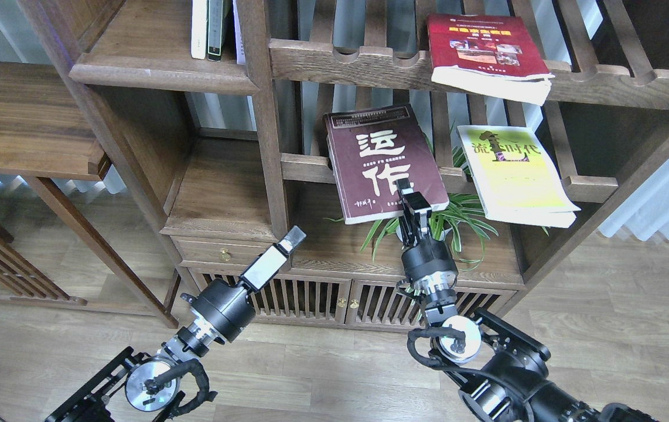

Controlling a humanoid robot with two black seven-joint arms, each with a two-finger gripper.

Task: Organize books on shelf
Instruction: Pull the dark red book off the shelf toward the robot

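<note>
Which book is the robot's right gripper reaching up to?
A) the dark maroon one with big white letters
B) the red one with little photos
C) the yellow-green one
A: the right gripper sits at the lower edge of the dark maroon book.

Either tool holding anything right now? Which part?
Right tool grips the maroon book at its lower front edge. Left tool holds nothing.
</note>
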